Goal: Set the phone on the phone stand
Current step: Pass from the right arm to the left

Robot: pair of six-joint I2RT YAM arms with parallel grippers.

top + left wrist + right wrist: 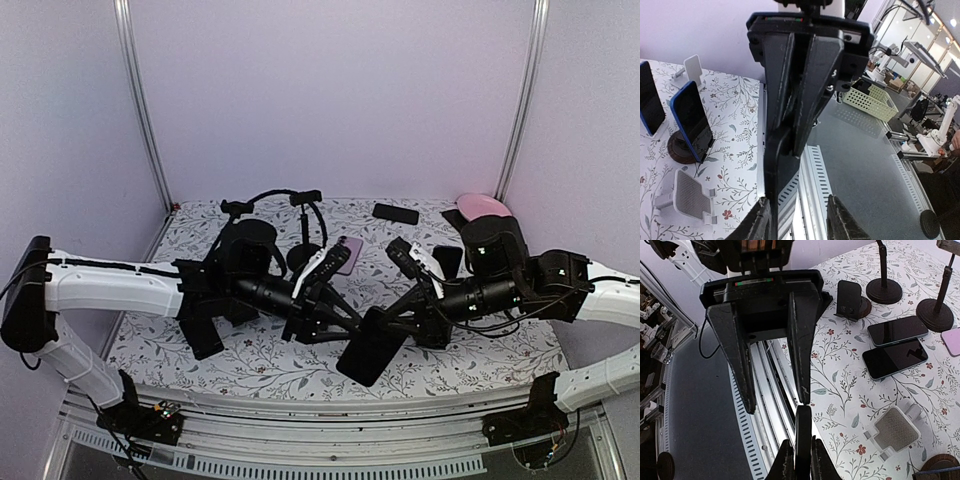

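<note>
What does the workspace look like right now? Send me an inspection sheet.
Surface: floral cloth, lying flat.
Job's things: black phone in the air between the arms; an empty white stand on the cloth.
Clutter: blue phone leaning on a round stand; pink phone lying flat.
Grippers: right gripper, jaws shut on the black phone's edge; left gripper, jaws open, facing it.
Cables: black cable along the left arm.
Surroundings: pale walls; basket beyond the table.
</note>
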